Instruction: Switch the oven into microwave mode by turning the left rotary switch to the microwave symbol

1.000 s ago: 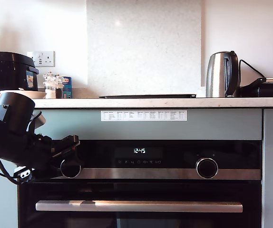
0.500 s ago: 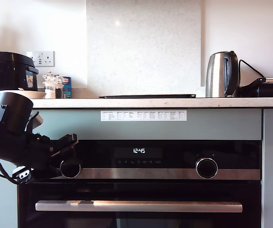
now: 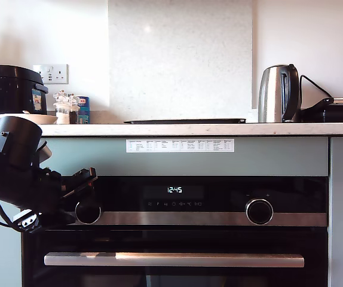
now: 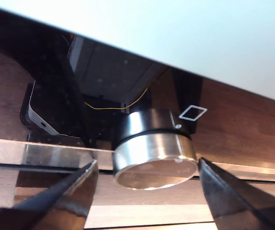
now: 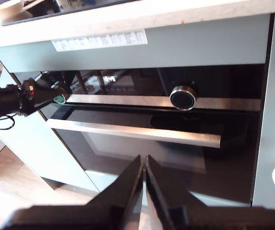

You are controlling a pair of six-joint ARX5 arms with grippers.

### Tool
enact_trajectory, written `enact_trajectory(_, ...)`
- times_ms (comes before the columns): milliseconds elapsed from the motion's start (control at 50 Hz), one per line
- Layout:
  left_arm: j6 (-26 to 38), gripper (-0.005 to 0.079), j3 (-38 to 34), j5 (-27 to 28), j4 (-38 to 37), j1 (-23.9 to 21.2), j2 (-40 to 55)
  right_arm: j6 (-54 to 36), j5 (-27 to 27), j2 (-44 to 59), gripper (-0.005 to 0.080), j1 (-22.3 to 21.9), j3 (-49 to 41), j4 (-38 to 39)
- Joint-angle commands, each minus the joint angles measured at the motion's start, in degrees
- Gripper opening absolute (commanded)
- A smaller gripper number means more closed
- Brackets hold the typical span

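oven (image 3: 177, 219): you see its display (image 3: 175, 190) lit.
my first gripper (image 4: 147, 167): jaws open, straddling the knob (image 4: 154, 148), not clamping.
my second gripper (image 5: 143, 167): jaws closed, empty, back from the oven.
knob: oven panel, the exterior view's left end.

Counter (image 3: 219, 129): pale, speckled.
End at the exterior view's left: black cooker (image 3: 10, 88), bowl (image 3: 28, 118), grinders (image 3: 64, 106), blue box (image 3: 83, 109).
Middle: flat hob (image 3: 186, 121).
End at the exterior view's right: steel kettle (image 3: 278, 94), black appliance (image 3: 336, 111).
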Motion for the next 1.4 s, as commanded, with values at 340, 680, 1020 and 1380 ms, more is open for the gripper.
enact_trajectory(340, 0.48, 0.0606, 4.13, 0.11, 2.47, 0.24, -2.29, 6.64, -0.55, 0.35, -0.0012, 0.17, -0.59, -0.79)
enact_trajectory(680, 1.44, 0.0604, 4.74, -1.79, 2.47, -3.37, -2.29, 7.74, -2.1, 0.35, -0.0012, 0.17, -0.59, -1.16)
enact_trajectory(1020, 5.66, 0.0604, 5.62, -9.07, 1.36, -4.11, -2.29, 7.76, -3.48, 0.35, -0.0012, 0.2, -0.59, -1.01)
enact_trajectory(1380, 5.88, 0.0447, 5.62, -9.38, 1.81, -3.37, -2.32, 7.76, -3.63, 0.35, -0.0012, 0.2, -0.59, -1.14)
